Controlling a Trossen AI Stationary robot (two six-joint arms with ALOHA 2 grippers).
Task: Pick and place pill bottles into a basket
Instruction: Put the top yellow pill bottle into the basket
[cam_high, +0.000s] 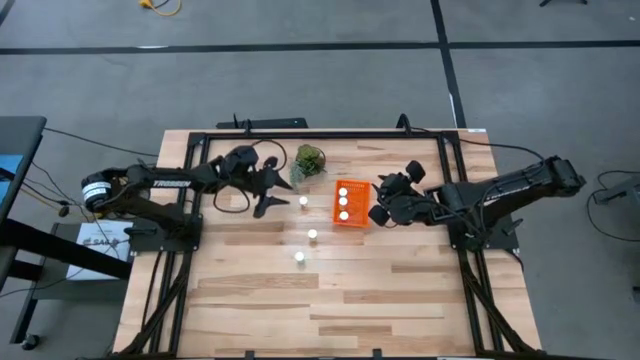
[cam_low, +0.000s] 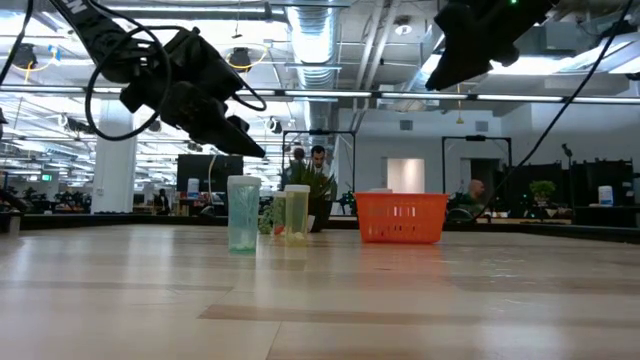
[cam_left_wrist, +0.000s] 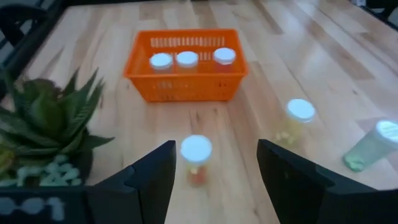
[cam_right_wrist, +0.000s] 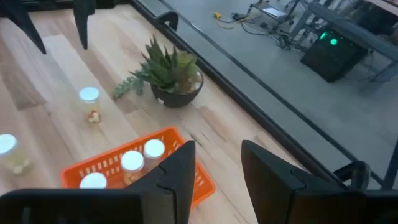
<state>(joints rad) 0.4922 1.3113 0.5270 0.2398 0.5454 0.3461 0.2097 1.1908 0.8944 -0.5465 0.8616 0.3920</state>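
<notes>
The orange basket (cam_high: 350, 204) stands on the table and holds three white-capped pill bottles (cam_left_wrist: 186, 60). Three more bottles stand upright on the table: one (cam_high: 304, 201) near the plant, one (cam_high: 312, 234) in the middle, one (cam_high: 299, 257) nearer the front. My left gripper (cam_high: 270, 190) is open and empty in the air, just left of the bottle near the plant (cam_left_wrist: 196, 157), which shows between its fingers. My right gripper (cam_high: 378, 200) is open and empty, above the basket's right side (cam_right_wrist: 140, 165).
A small potted green plant (cam_high: 308, 162) stands just behind the loose bottles, close to my left gripper. A black frame (cam_high: 300, 133) runs along the table's far edge and sides. Bare wood (cam_high: 330, 310) lies toward the near edge.
</notes>
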